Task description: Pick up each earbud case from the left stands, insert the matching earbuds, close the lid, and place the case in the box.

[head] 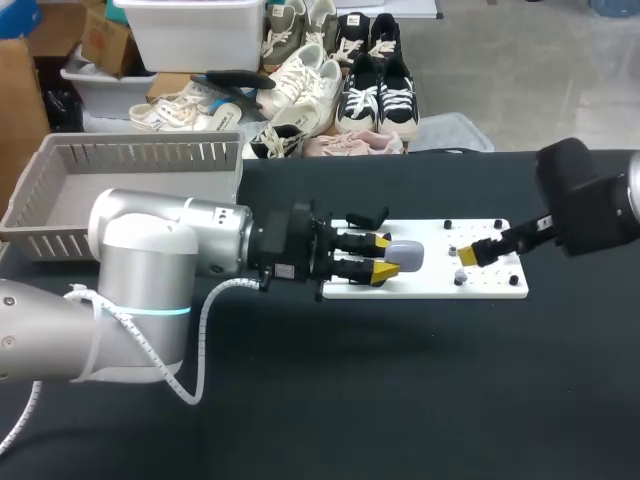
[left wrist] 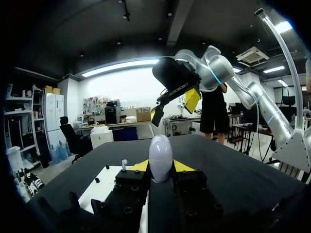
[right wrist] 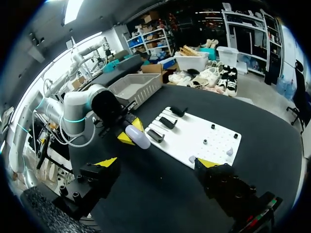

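Just right of frame centre, grips the lilac case (head: 406, 256) in the left jaws, sticking out rightward toward the right jaws; hangs those wide open, nearer the earbuds (head: 460, 279) on the board (head: 500, 288).

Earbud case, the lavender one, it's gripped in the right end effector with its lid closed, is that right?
Not quite. The earbud case, lavender and lid closed, is gripped in the left end effector, not the right. The left wrist view shows it between that end effector's yellow tips; the right end effector is open and holds nothing.
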{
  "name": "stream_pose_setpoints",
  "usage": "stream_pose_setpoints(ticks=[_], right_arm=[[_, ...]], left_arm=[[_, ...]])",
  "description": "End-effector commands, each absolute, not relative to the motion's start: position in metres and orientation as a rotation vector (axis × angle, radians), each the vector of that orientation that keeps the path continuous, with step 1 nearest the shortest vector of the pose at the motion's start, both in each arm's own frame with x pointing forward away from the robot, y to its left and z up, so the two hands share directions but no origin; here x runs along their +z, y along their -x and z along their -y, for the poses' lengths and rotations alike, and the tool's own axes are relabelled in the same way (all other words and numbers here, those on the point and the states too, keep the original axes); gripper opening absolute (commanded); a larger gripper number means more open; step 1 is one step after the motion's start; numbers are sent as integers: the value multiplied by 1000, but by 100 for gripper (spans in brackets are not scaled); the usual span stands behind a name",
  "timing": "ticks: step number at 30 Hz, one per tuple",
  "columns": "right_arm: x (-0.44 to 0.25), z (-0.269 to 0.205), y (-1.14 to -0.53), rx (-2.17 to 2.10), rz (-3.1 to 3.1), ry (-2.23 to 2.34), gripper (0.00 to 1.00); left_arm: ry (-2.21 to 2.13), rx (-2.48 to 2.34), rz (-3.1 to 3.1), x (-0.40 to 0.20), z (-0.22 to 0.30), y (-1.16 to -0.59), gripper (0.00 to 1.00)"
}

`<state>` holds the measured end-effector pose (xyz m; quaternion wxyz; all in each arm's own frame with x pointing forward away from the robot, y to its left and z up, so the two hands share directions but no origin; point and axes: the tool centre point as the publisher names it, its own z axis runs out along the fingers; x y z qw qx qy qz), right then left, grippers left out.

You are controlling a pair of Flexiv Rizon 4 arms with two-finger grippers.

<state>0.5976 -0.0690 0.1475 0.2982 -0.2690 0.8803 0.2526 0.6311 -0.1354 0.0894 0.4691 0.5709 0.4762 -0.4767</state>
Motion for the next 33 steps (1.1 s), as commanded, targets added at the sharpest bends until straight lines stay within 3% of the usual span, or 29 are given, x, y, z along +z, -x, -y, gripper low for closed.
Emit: stream_pose_setpoints(ticks=[1,33], right_arm=[[145,60,-596,677,-2354,723,100],[110,16,-619,683,-2478,740,100]], left_arm=[[-1395,-1163,-1168,89,135,-629,0],[-1395,-1163,-1168,89,135,-629,0]])
